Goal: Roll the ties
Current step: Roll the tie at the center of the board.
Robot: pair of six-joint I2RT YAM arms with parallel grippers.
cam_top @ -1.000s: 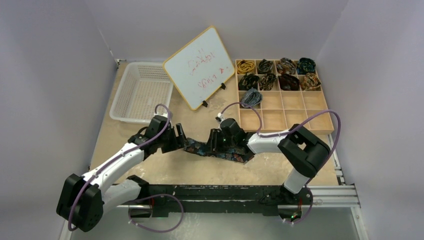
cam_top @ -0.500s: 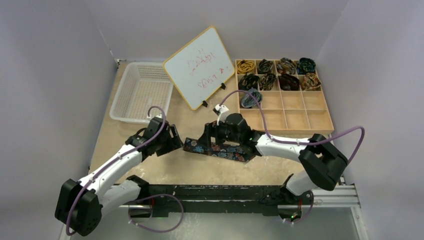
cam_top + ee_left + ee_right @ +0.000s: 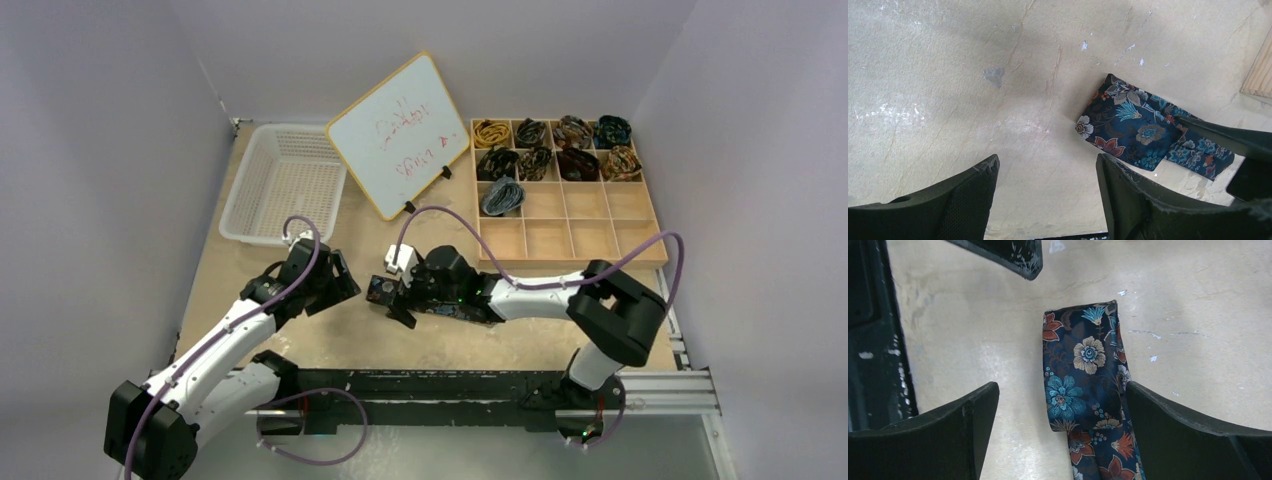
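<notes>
A navy floral tie [image 3: 1083, 365] lies flat on the table, its end folded back on itself. My right gripper [image 3: 1060, 405] stands open over that end, which lies between the fingers close to the right one, ungripped. From above, only the tie's left end [image 3: 376, 290] shows beside the right gripper [image 3: 392, 298], and a strip of it along the arm's near side; the arm hides the remainder. My left gripper [image 3: 1048, 170] is open over bare table, just left of the tie [image 3: 1138, 130], holding nothing. Seen from the top, the left gripper [image 3: 346, 282] sits a short gap from the tie's end. Several rolled ties [image 3: 553, 147] fill just over half of the wooden tray.
A compartmented wooden tray [image 3: 570, 262] stands at the back right. A white plastic basket [image 3: 285, 180] sits at the back left, with a small whiteboard [image 3: 398, 135] propped between them. A black rail [image 3: 450, 385] runs along the near edge.
My right gripper has opened wide and slid left along the tie to its folded end. The left gripper has drawn back slightly to the left and stayed open.
</notes>
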